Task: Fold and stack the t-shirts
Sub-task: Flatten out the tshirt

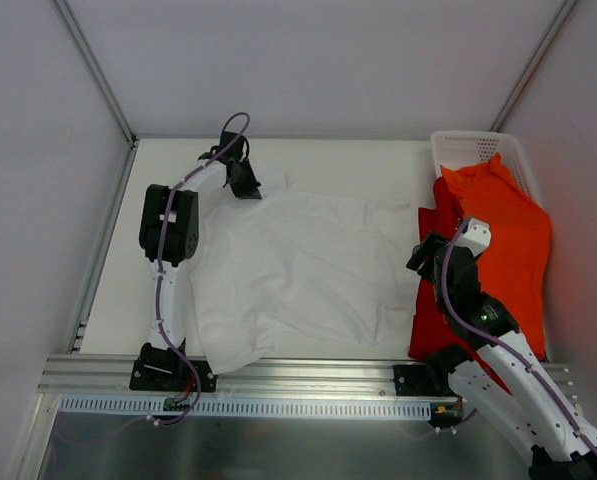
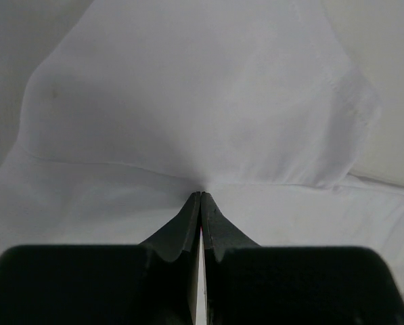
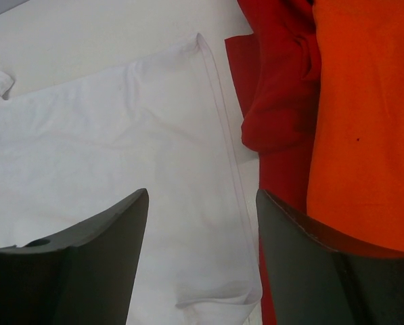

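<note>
The white t-shirt (image 1: 298, 270) lies spread over the middle of the table. My left gripper (image 1: 243, 182) is at its far left corner. In the left wrist view the left gripper (image 2: 202, 196) is shut, and the white cloth (image 2: 188, 108) draws to a point at its tips. My right gripper (image 1: 425, 255) is open over the shirt's right edge. In the right wrist view the right gripper (image 3: 202, 200) is empty, well above the white hem (image 3: 222, 135). The orange t-shirt (image 1: 508, 240) lies on the red t-shirt (image 1: 430, 315) at the right; both also show in the right wrist view, orange (image 3: 364, 122) and red (image 3: 276, 101).
A white mesh basket (image 1: 468, 148) stands at the far right corner, with the orange shirt draped partly into it. Grey walls close in the table on three sides. A metal rail (image 1: 278, 372) runs along the near edge, and the white shirt's near left corner hangs over it.
</note>
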